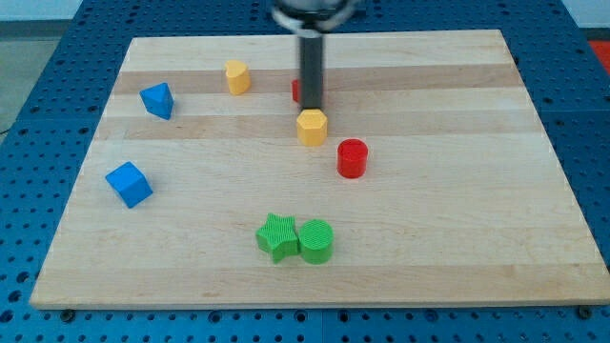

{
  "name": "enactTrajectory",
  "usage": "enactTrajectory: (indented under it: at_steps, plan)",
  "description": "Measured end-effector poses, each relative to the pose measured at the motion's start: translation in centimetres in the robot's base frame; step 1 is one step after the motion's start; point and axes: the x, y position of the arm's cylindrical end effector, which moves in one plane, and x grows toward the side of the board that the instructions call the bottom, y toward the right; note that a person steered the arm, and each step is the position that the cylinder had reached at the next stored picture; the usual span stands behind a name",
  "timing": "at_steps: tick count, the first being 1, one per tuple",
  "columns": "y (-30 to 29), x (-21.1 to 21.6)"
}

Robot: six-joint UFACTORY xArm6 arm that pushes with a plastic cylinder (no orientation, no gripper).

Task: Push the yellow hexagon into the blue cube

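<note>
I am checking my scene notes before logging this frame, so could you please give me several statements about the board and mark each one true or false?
1. My tip sits just above the yellow hexagonal block in the view. True.
2. The green star-shaped block and the green cylindrical block stand far apart. False: they touch, side by side.
3. The blue cube block lies toward the view's left. True.
4. The red cylindrical block lies at the view's left of the yellow hexagonal block. False: it lies to its lower right.
5. The yellow hexagonal block touches the blue cube block. False: they are well apart.
</note>
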Motion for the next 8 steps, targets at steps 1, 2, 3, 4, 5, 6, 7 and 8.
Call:
enactTrajectory:
  at_steps: [1,2,3,4,5,6,7,8]
  plan:
    - [-3.3,0.3]
    - [1.4,0.4]
    - [6.1,0.4]
    - [7.6,1.6]
    - [0.2,3.8]
    - [-10.3,4.2]
    - [-12.1,4.2]
    - [-5.0,4.2]
